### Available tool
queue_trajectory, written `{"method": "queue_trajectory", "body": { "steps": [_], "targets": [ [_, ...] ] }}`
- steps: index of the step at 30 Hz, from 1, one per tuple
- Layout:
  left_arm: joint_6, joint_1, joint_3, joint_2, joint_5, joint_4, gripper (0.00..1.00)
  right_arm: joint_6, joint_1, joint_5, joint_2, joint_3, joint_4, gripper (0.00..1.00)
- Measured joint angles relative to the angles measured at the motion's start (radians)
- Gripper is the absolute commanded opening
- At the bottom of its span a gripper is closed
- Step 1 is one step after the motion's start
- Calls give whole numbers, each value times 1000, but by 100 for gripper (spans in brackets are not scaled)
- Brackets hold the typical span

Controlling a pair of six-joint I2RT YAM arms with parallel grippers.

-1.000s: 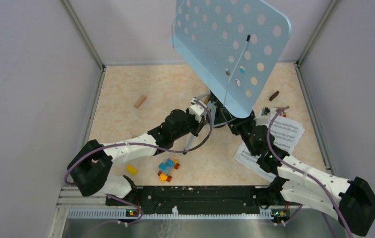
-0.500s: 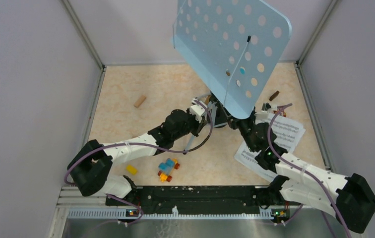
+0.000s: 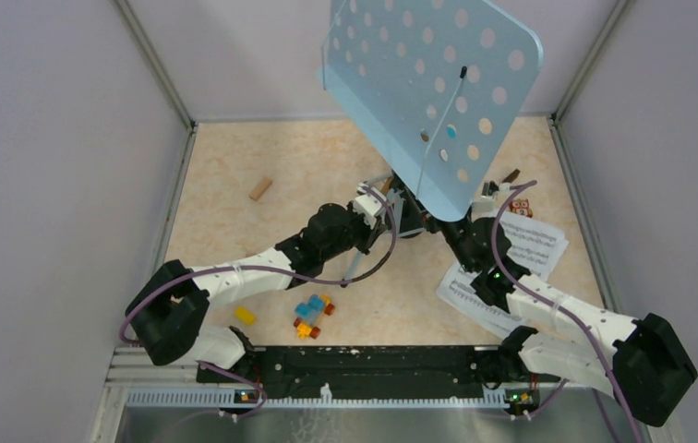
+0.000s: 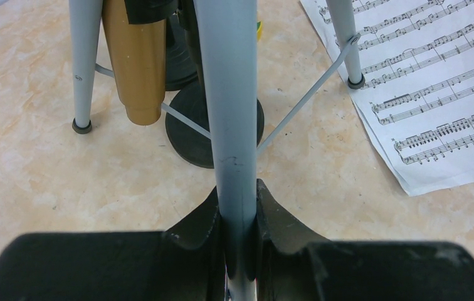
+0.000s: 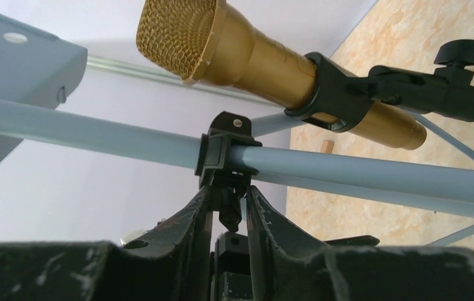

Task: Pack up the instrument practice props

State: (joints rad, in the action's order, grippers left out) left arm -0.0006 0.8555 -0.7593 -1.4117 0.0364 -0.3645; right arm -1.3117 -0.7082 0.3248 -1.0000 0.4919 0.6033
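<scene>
The pale-blue perforated music rack stands tilted at the middle back on its tripod legs. My left gripper is shut on one of the rack's legs; it shows from above as the left gripper. My right gripper is closing on the black clamp on the rack's pole, just under the plate. A gold microphone sits in a black holder clip; the holder's round base stands between the legs. White sheet-music pages lie at the right.
A colourful toy-block car and a yellow block lie near the front. A wooden block lies at the left and a dark one at the back right. Grey walls close in both sides and the back.
My right arm has reached a little further in under the rack and its jaws are closing on the black clamp. The left arm and the rack have not moved.
</scene>
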Motion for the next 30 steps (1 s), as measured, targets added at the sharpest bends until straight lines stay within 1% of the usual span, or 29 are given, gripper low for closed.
{"method": "queue_trajectory", "body": {
  "steps": [2,4,7,8,9,13,16,18,21,25,28,30],
  "targets": [
    [0,0,0,0,0,0,0,1,2,-20,-2,0,0,28],
    [0,0,0,0,0,0,0,2,2,-37,-2,0,0,24],
    [0,0,0,0,0,0,0,5,2,-50,-2,0,1,13],
    [0,0,0,0,0,0,0,6,2,-52,-2,0,0,3],
    [0,0,-1,0,0,1,0,8,2,-53,-2,0,-2,0],
    [0,0,-6,-1,0,9,0,37,4,-56,-2,0,-4,0],
    [0,0,-6,-1,-2,10,0,142,4,-65,-5,5,5,0],
    [-1,0,-6,-2,-10,10,0,266,4,-81,-16,22,4,0],
    [-12,-5,-10,-5,-34,13,0,553,16,-165,-58,61,26,0],
    [-32,-13,-13,-5,-65,22,0,932,37,-303,-110,145,-34,0],
    [-42,-17,-13,-4,-80,25,0,1266,39,-388,-129,184,-74,0],
    [-42,-17,-13,-4,-80,25,0,1525,24,-410,-121,183,-89,0]
  ]
}}
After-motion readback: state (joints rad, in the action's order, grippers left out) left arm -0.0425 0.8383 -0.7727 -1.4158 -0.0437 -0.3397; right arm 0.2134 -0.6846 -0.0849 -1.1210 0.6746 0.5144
